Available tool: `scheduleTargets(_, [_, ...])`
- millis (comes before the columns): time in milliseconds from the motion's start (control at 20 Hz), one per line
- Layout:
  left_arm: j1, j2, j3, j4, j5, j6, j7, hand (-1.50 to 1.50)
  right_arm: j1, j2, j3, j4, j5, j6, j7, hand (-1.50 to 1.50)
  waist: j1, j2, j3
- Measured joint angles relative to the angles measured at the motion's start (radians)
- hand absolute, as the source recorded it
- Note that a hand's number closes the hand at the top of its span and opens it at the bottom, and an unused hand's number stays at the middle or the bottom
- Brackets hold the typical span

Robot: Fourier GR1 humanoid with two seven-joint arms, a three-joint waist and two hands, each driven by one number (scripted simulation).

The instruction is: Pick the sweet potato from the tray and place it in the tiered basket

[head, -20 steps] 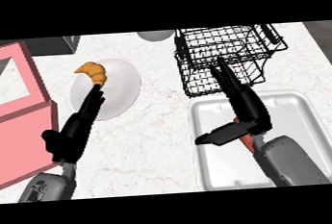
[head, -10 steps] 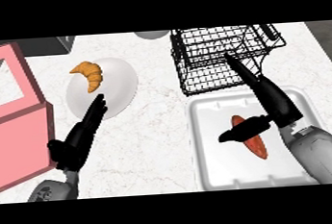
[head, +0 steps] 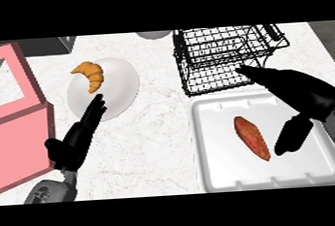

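Note:
A reddish-orange sweet potato (head: pixel 251 138) lies in the middle of the white tray (head: pixel 217 172) at the lower right. Behind the tray stands the black wire tiered basket (head: pixel 224 55). My right hand (head: pixel 302 97) hovers open over the tray's right side, fingers pointing up toward the basket and thumb hanging down just right of the sweet potato, apart from it. My left hand (head: pixel 77 140) is open at the lower left, fingers straight and pointing toward the plate, holding nothing.
A white plate (head: pixel 119 88) with a croissant (head: pixel 89 74) sits left of centre. A pink box (head: pixel 9 119) fills the left edge. A grey round object (head: pixel 153 34) shows at the counter's back edge.
My right hand has shifted right and lifted off the sweet potato, so the whole potato now shows in the tray. The left hand has barely moved.

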Motion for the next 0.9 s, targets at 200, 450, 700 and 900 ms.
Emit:
scheduleTargets(200, [0.002, -0.001, 0.004, -0.001, -0.001, -0.012, -0.006, 0.0, -0.042, -0.003, 0.02, -0.116, -0.063, 0.13, 0.21, -1.5, 0.003, 0.004, 0.003])
scheduleTargets(450, [0.005, -0.007, 0.017, 0.011, -0.01, -0.03, -0.017, 0.0, 0.011, 0.027, 0.006, -0.252, -0.086, 0.168, 0.38, -1.5, 0.005, 0.009, 0.005])
scheduleTargets(700, [-0.012, -0.013, 0.036, 0.025, -0.015, -0.046, -0.014, 0.0, 0.027, 0.087, -0.005, -0.245, 0.02, 0.149, 0.415, -1.5, 0.011, 0.012, 0.006])
scheduleTargets(900, [-0.003, -0.016, 0.044, 0.026, -0.018, -0.057, -0.029, 0.0, 0.076, 0.085, 0.03, -0.229, 0.12, 0.146, 0.423, -1.5, 0.011, 0.012, 0.006])
